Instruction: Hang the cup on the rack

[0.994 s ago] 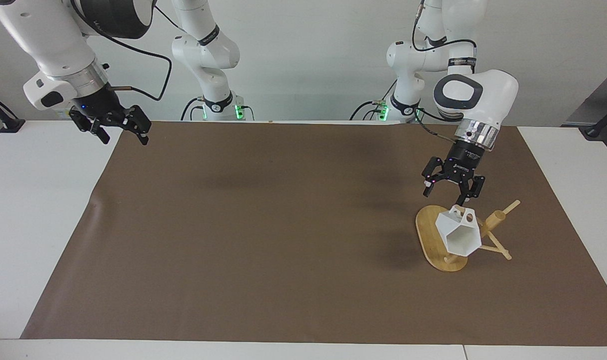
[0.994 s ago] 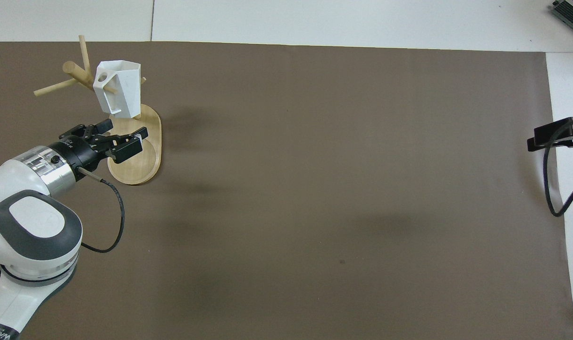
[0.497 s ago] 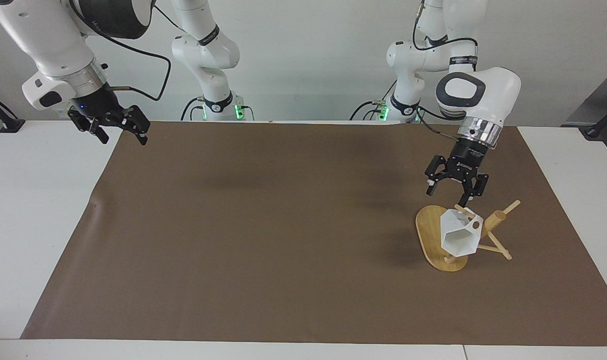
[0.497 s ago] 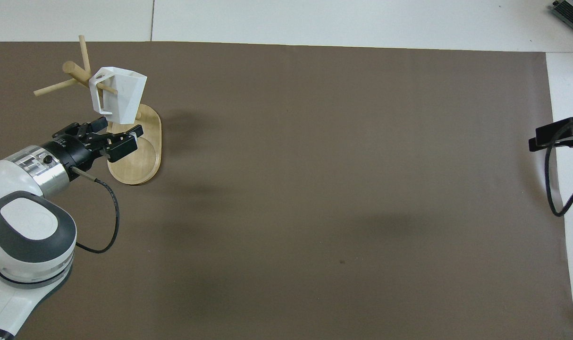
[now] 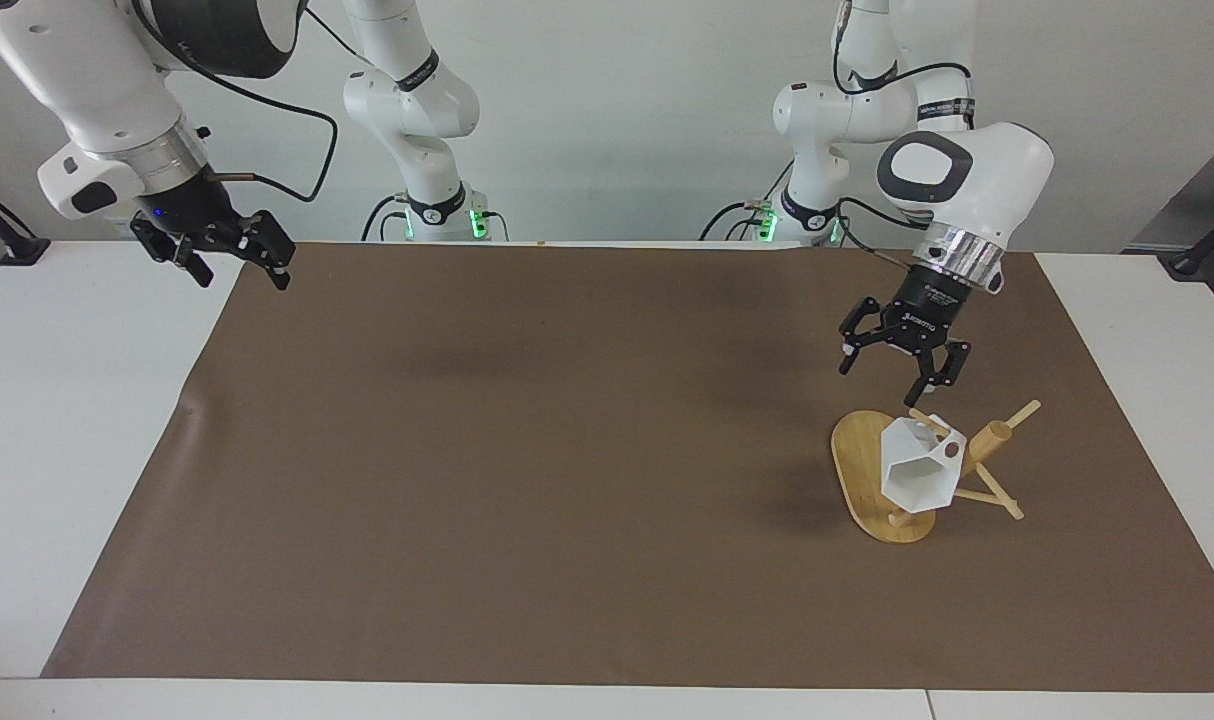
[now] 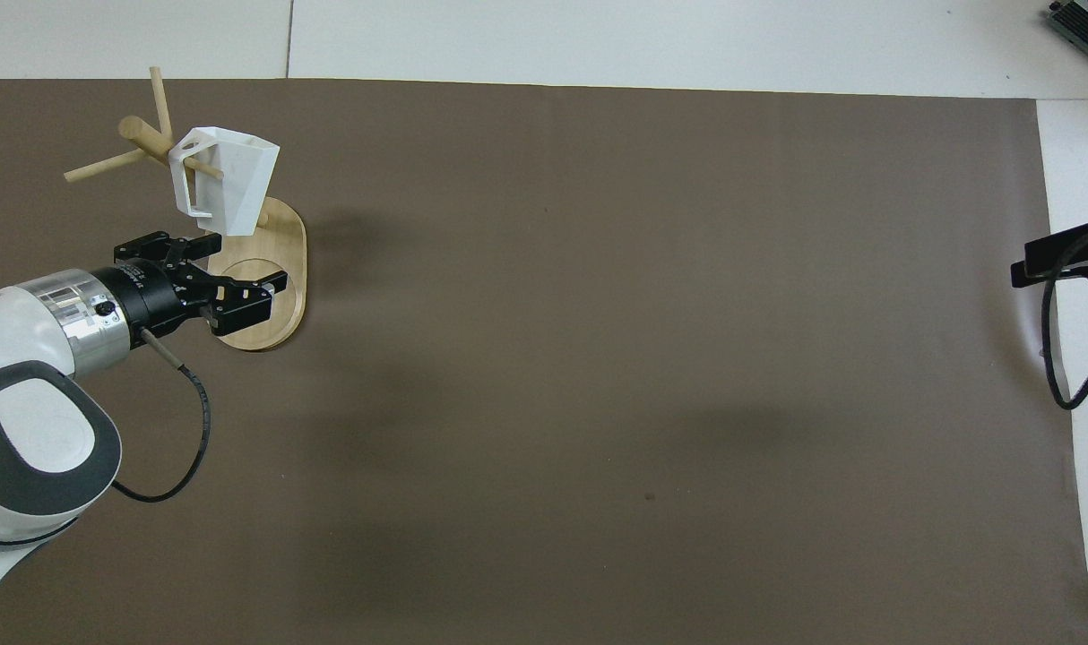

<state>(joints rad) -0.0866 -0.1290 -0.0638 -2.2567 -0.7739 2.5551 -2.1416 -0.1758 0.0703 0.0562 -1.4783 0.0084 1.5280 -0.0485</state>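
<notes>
Bamboo rack (image 5: 867, 470) with a flat oval base, a thick round post and thin crossing pegs stands on a matte brown mat (image 5: 527, 450) toward the left arm's end of the white table (image 5: 67, 420). White cup (image 5: 917, 465), faceted with a hexagonal rim and a blocky handle, hangs by that handle on one thin peg. In the overhead view its body hangs down from the peg with the handle on the left; in the facing view the open rim faces toward the camera and slightly down. Part of the post and some pegs are hidden by the cup.

Left gripper (image 5: 902, 375), black and two-fingered, hangs in the air over the rack's base, apart from the cup, jaws spread wide and holding nothing. Right gripper (image 5: 235, 265) waits over the mat's edge at the right arm's end, jaws apart and empty. In the overhead view only its dark tip (image 6: 1059, 260) shows at the frame's edge.
</notes>
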